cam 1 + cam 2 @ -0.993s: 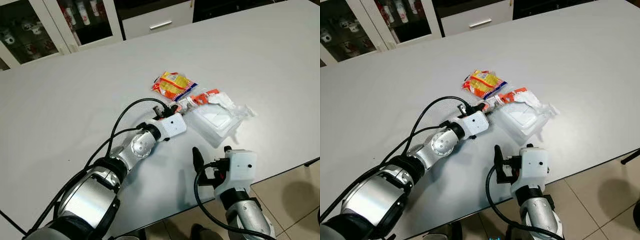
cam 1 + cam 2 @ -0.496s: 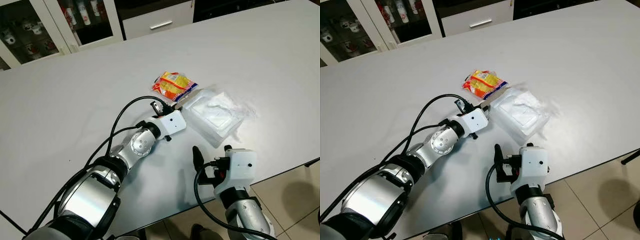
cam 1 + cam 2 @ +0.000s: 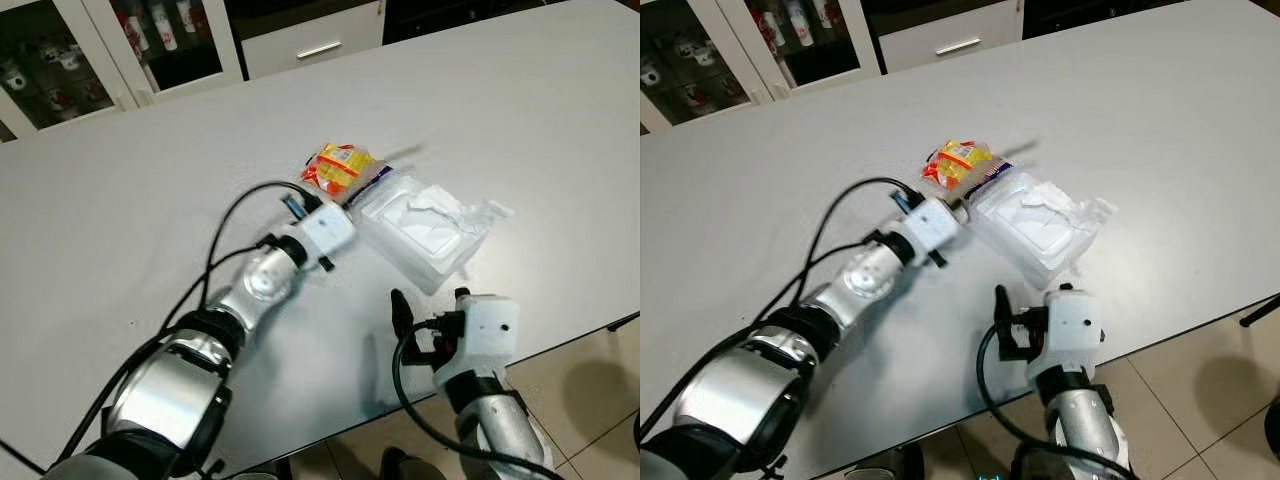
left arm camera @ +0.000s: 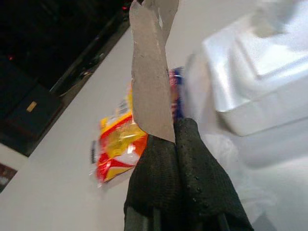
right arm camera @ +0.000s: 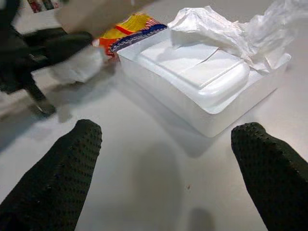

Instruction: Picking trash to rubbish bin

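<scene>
The left gripper (image 4: 175, 144) has its two black fingers pressed together on the lower edge of a flat grey-brown strip of cardboard-like trash (image 4: 151, 72), which stands up from the fingertips. In the eye views this arm reaches over the white table (image 3: 150, 200), its wrist blurred, just left of a white foam tray (image 3: 425, 235). The tray holds crumpled clear plastic wrap (image 5: 231, 29) at its far right side. A yellow and orange snack packet (image 3: 340, 165) lies flat on the table just beyond the tray's far left corner, touching or nearly touching it. The right gripper (image 5: 168, 159) hovers near the table's near edge, fingers spread wide and empty, pointing at the tray. Glass-fronted cabinets (image 3: 120, 45) stand beyond the table.
</scene>
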Controlling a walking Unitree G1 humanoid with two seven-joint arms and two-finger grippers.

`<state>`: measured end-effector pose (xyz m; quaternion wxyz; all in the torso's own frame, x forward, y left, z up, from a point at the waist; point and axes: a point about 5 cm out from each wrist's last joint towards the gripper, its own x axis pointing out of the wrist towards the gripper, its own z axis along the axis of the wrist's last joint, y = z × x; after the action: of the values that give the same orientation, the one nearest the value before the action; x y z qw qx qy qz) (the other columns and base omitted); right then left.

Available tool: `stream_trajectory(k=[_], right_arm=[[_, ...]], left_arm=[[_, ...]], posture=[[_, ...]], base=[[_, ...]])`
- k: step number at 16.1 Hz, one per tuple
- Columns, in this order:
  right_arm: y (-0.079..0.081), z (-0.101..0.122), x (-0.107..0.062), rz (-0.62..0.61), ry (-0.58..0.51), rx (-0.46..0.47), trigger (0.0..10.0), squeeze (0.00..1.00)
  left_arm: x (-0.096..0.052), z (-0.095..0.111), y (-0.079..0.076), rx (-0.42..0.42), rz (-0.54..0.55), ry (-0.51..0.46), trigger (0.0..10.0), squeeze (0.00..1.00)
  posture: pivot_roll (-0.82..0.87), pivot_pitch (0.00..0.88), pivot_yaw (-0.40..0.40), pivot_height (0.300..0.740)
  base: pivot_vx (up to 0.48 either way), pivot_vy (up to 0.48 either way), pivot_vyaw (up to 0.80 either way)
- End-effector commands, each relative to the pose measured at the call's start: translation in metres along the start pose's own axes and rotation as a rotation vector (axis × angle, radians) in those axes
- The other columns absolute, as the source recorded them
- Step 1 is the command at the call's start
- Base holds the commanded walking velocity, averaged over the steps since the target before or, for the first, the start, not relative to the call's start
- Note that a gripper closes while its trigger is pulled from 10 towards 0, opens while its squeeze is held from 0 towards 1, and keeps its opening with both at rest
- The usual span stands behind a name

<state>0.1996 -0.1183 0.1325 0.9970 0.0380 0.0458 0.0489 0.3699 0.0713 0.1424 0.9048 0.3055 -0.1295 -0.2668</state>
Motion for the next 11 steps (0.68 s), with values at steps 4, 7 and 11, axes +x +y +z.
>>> stream_trajectory(k=[4, 7, 11], right_arm=[[-0.009, 0.004, 0.005, -0.047, -0.023, -0.02, 10.0, 0.0], [-0.018, 0.004, 0.012, -0.081, -0.016, -0.05, 10.0, 0.0], [-0.034, 0.007, 0.034, -0.077, 0.016, -0.151, 10.0, 0.0]], left_arm=[[-0.009, -0.004, 0.027, -0.143, 0.131, -0.028, 0.0, 0.0], [-0.014, -0.002, 0.04, -0.176, 0.195, -0.066, 0.0, 0.0], [-0.024, -0.007, 0.032, -0.212, 0.175, -0.075, 0.0, 0.0]], posture=[[0.03, 0.156, 0.086, 0.74], [0.05, 0.145, 0.083, 0.74], [0.08, 0.141, 0.077, 0.74]], base=[[0.0, 0.0, 0.0], [0.0, 0.0, 0.0], [0.0, 0.0, 0.0]])
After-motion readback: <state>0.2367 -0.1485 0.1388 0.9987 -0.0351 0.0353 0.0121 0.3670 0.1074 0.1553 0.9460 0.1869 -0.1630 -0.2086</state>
